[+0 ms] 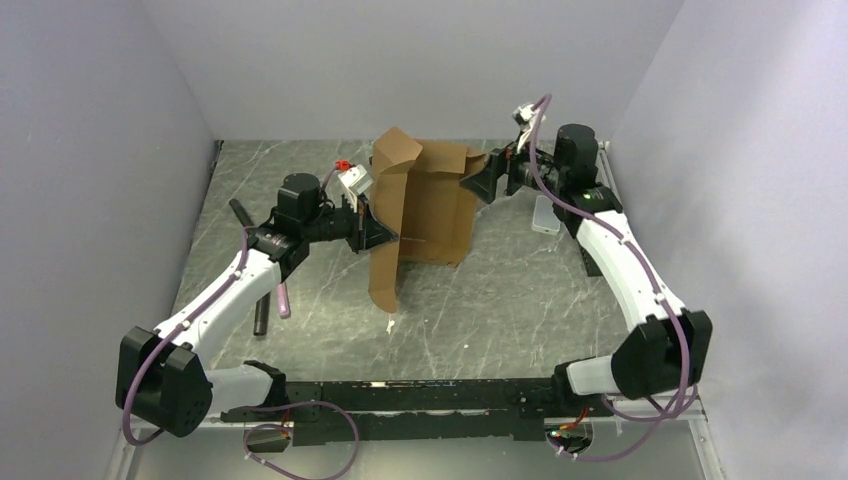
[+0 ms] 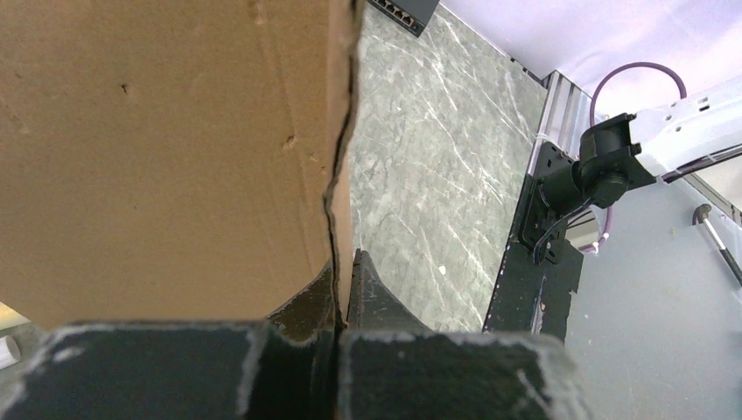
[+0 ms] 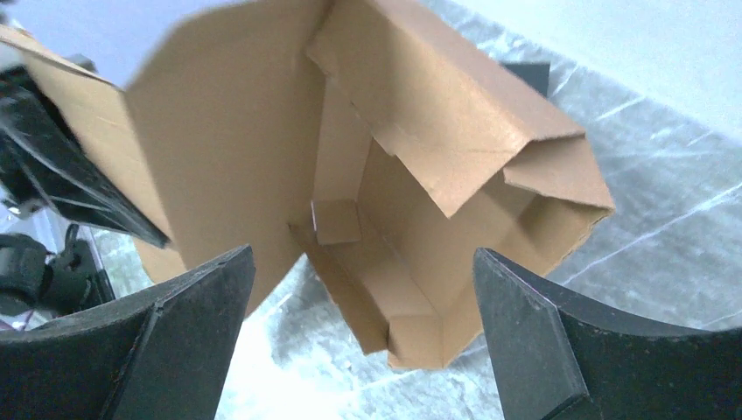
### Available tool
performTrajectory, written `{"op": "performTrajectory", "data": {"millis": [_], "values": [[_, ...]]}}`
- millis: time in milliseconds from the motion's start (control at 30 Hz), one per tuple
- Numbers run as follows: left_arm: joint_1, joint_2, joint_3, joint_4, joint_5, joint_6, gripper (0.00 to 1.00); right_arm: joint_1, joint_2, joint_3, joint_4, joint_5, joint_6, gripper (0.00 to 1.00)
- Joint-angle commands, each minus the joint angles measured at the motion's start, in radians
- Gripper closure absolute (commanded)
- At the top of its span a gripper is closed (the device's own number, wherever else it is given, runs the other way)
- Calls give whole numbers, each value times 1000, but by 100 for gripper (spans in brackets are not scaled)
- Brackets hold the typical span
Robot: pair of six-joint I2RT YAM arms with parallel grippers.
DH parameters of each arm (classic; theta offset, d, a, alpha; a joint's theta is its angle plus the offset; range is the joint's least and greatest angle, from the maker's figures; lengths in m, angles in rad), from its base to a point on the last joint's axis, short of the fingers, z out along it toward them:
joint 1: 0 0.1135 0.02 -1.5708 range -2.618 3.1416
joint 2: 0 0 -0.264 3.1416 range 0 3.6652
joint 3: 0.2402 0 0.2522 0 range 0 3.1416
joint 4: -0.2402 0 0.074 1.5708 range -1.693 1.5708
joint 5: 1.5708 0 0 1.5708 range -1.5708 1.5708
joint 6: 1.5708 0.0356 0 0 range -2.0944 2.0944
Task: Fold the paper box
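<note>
The brown paper box stands upright in the middle of the table, half folded, its open side toward the right. A long flap hangs down at its left front. My left gripper is shut on that flap's edge; in the left wrist view the cardboard runs down between the closed fingertips. My right gripper is open just right of the box's upper right corner, holding nothing. From the right wrist, the box's inside with its folded walls lies ahead of the wide-apart fingers.
A small translucent container lies on the table by the right arm. A dark cylinder and a pinkish stick lie under the left arm. Grey walls close in the back and both sides.
</note>
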Motion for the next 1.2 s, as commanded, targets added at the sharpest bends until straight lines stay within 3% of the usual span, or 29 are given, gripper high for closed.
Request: {"op": "performTrajectory", "data": {"millis": [0, 133, 533, 900, 1167], "values": [[3, -26, -8, 52, 21, -25, 100, -9, -83, -42, 101, 114, 110, 0], [2, -33, -14, 62, 28, -35, 100, -37, -76, -147, 259, 248, 306, 0], [2, -39, -23, 88, 46, -42, 100, -37, 76, -126, 390, 204, 444, 0], [2, -42, -22, 85, 58, -39, 100, -29, 163, -62, 389, 191, 437, 0], [2, -52, -19, 71, 43, -25, 100, -28, 18, -72, 271, 225, 286, 0]]}}
